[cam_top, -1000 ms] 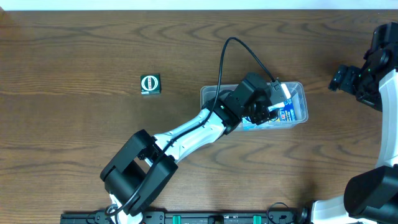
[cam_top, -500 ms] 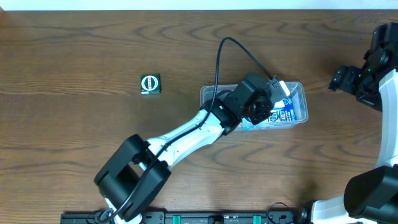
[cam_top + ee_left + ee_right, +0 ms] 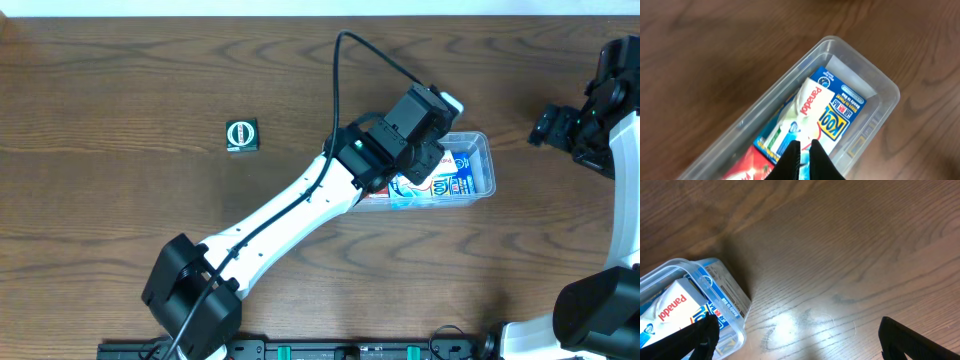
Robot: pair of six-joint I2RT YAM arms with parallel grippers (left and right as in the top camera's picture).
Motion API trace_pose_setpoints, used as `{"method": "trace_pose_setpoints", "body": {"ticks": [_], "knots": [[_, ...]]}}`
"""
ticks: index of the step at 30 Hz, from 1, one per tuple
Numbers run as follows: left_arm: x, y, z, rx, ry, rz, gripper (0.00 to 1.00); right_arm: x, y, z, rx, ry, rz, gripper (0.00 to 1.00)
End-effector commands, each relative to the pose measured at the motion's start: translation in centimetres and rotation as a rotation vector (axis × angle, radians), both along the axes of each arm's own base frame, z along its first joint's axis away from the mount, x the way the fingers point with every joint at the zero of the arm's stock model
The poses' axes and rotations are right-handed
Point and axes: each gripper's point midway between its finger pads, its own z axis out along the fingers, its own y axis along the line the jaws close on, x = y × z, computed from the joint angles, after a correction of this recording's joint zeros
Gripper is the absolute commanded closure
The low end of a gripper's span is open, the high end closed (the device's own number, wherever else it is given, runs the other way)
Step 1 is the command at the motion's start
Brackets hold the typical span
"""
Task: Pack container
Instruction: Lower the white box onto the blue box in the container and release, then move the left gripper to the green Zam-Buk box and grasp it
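Observation:
The clear container [image 3: 490, 172] lies right of the table's middle. It holds a white Panadol box [image 3: 812, 99] on a blue Kool box [image 3: 842, 114], and a red pack [image 3: 747, 166] at its near end. My left gripper [image 3: 803, 149] hangs above those boxes, shut, with nothing between its fingers. In the overhead view the left wrist [image 3: 415, 125] covers the container's left half. My right gripper [image 3: 805, 337] stands open over bare wood, to the right of the container [image 3: 737, 307]; it shows in the overhead view too, as my right gripper [image 3: 557, 127].
A small black and green box [image 3: 241, 135] sits alone on the wood at the left. The left arm [image 3: 290, 205] stretches diagonally from the front edge to the container. The right arm's body [image 3: 615, 110] stands along the right edge.
The left gripper has closed and risen higher above the container, shifting toward its far rim. The left arm has stretched out. The right arm has not moved.

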Motion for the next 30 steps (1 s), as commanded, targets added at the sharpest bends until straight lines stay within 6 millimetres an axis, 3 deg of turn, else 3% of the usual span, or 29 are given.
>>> {"method": "trace_pose_setpoints", "body": {"ticks": [1, 6, 10, 14, 20, 22, 26, 30], "knots": [[0.0, 0.5, 0.0, -0.033, 0.072, 0.116, 0.92, -0.1, -0.3, 0.1, -0.006, 0.002, 0.003, 0.01], [0.3, 2.0, -0.7, 0.027, 0.069, 0.163, 0.91, -0.1, -0.3, 0.1, -0.006, 0.002, 0.003, 0.01], [1.7, 5.3, 0.5, 0.073, 0.029, 0.255, 0.87, -0.1, -0.3, 0.1, -0.006, 0.002, 0.003, 0.01], [3.2, 11.4, 1.5, 0.146, 0.034, 0.383, 0.83, -0.1, -0.3, 0.1, -0.006, 0.002, 0.003, 0.01], [6.3, 22.0, 2.1, 0.177, 0.096, 0.631, 0.83, -0.1, -0.3, 0.1, -0.006, 0.002, 0.003, 0.01], [7.4, 24.6, 2.1, 0.172, 0.1, 0.697, 0.77, -0.1, -0.3, 0.1, -0.006, 0.002, 0.003, 0.01], [9.3, 28.6, 1.4, 0.167, 0.109, 0.801, 0.72, -0.1, -0.3, 0.1, -0.006, 0.002, 0.003, 0.01], [11.0, 31.0, 0.3, 0.162, 0.112, 0.862, 0.67, -0.1, -0.3, 0.1, -0.006, 0.002, 0.003, 0.01]]}}
